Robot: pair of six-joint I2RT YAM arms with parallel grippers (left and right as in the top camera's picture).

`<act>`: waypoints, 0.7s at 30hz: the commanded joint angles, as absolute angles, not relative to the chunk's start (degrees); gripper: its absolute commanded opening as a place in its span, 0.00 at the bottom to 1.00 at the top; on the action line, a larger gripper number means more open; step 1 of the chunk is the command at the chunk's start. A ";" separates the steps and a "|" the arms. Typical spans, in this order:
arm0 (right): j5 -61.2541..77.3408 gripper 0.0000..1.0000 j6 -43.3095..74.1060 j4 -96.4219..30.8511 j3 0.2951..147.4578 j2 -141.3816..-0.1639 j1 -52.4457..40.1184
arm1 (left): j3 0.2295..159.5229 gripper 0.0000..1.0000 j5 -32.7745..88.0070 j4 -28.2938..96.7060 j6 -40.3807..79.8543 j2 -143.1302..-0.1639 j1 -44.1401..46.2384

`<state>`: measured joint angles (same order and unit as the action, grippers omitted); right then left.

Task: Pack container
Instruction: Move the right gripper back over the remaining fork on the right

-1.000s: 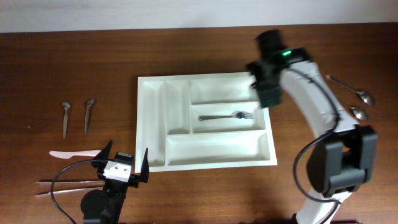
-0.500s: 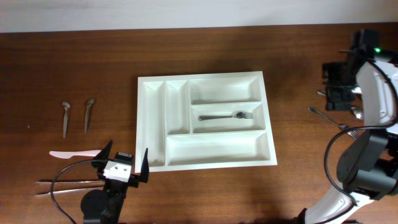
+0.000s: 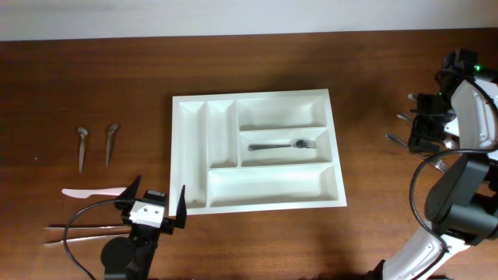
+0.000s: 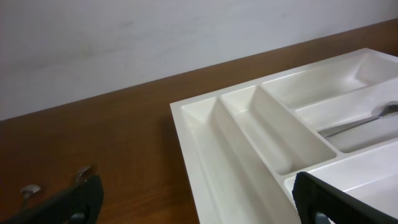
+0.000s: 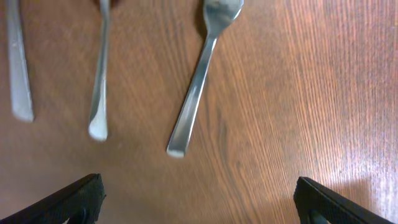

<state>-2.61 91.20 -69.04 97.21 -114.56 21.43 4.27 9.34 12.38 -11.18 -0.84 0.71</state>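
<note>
Overhead, the container (image 3: 272, 185), one fork (image 3: 284, 145) in its middle wide compartment, lies between the left gripper (image 3: 158, 189) and right gripper (image 5: 199, 202), both wide open and empty. Packing looks barely begun: spoons (image 3: 111, 144) and a pink knife (image 3: 93, 191) lie left of the container, more cutlery (image 5: 198, 87) right of it.

Overhead: fixed high above, looking straight down on the whole table (image 3: 93, 78), with the tray (image 3: 177, 155) mid-frame.
Left wrist: low and close by the tray's near left corner, looking across it toward the wall (image 4: 124, 43).
Right wrist: close above the wood, facing straight down at three cutlery handles (image 5: 186, 106).
Shared, overhead and left wrist: the tray's two narrow compartments and the fork (image 3: 284, 145) handle.
Shared, overhead and right wrist: the cutlery near the table's right edge.
</note>
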 commanded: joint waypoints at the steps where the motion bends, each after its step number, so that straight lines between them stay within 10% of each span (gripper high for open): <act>1: -4.93 0.99 93.49 -69.76 96.42 -116.55 24.08 | 3.86 0.99 8.95 12.16 -12.12 -0.30 0.47; 21: -4.80 0.99 91.15 -69.32 95.50 -124.07 25.85 | 3.86 0.99 8.97 12.19 -12.12 -0.30 0.47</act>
